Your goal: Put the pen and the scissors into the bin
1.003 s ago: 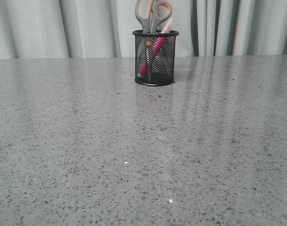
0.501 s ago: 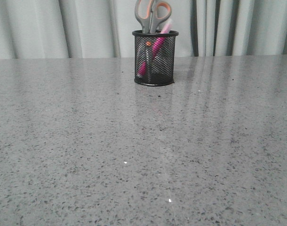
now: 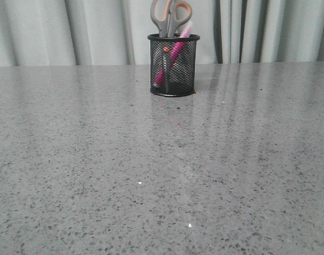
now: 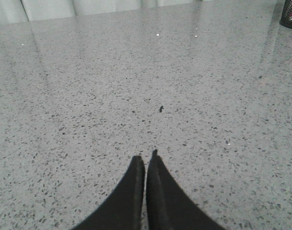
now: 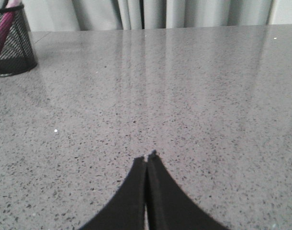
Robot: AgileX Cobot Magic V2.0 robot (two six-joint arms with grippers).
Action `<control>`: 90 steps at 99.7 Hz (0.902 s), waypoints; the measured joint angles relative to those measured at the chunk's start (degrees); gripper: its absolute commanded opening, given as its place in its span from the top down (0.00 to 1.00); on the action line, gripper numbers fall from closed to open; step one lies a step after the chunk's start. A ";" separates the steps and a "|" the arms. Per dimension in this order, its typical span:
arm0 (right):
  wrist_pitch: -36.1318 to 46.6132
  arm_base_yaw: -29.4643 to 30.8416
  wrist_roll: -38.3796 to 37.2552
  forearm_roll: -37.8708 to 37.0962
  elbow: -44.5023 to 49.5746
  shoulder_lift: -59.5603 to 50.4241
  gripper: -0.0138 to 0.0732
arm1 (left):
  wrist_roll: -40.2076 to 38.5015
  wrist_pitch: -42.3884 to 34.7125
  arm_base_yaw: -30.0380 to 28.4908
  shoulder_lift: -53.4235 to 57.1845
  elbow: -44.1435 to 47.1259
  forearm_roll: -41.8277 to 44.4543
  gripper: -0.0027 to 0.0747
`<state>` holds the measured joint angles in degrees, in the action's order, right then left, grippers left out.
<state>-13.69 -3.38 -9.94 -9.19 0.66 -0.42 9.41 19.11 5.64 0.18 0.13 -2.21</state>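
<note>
place: lab-like bench | speckled grey table (image 3: 98, 159) | pale curtains (image 3: 56, 32) behind

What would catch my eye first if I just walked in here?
Probably the black mesh cup standing alone at the far middle of the grey speckled table, with scissors and a pink pen poking out of it. Nearer by, the left pincer and right pincer are both shut and empty.

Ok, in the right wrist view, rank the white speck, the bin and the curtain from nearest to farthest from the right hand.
1. White speck, on the table just ahead of the right hand.
2. Bin, farther back on the table.
3. Curtain, beyond the table's far edge.
</note>
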 measured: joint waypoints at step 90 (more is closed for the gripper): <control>-5.28 0.56 0.00 1.04 -0.10 -0.20 0.92 | 0.00 0.00 0.00 0.00 0.00 0.00 0.99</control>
<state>-18.97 -2.81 -9.94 -8.15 0.56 -0.62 9.41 19.11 5.64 0.18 0.13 -2.21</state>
